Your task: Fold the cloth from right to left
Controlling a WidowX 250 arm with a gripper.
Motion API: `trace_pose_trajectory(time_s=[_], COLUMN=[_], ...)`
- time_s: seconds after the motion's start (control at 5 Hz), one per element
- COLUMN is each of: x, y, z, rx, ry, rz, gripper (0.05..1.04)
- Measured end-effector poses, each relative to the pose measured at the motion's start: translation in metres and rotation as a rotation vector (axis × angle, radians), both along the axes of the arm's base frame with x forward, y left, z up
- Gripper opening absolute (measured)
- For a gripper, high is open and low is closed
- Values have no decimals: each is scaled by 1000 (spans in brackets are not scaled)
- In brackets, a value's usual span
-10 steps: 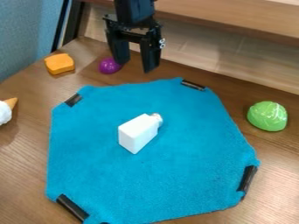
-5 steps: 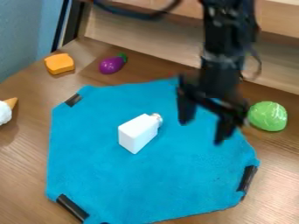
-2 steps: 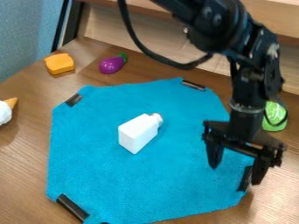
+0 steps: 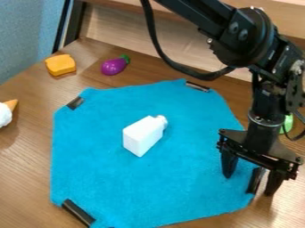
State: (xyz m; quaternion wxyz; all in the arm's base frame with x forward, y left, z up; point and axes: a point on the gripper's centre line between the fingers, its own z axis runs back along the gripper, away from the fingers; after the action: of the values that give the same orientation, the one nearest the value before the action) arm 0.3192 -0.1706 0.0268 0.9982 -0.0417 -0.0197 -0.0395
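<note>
Note blue cloth (image 4: pixel 149 182) lying flat and unfolded on the counter (image 4: pixel 24 178), with dark strips at several of its corners. Log white bottle (image 4: pixel 143 137) lying near the cloth's middle. Find black gripper (image 4: pixel 250 183) at the cloth's right side, hanging down, fingers spread well apart: one over the cloth, the other just past its edge, dark strip (image 4: pixel 255 181) between them. Cannot tell about touch. Record orange block (image 4: pixel 60 65) near the counter's left edge; purple eggplant (image 4: pixel 113 66) close by, toward the back left corner. See white-and-tan toy (image 4: pixel 5 114) farther forward along the left. Add green object (image 4: pixel 287 124) toward the back edge, partly hidden behind the arm.
</note>
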Motion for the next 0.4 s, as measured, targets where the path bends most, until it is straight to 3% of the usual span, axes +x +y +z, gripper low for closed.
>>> trace_pose_trajectory(time_s=[0.2,0.4], x=[0,-1], y=[0,-2], z=[-2,-2], rx=[14,6], ry=[-27,-20], rz=[-5,-9], gripper=[708,419])
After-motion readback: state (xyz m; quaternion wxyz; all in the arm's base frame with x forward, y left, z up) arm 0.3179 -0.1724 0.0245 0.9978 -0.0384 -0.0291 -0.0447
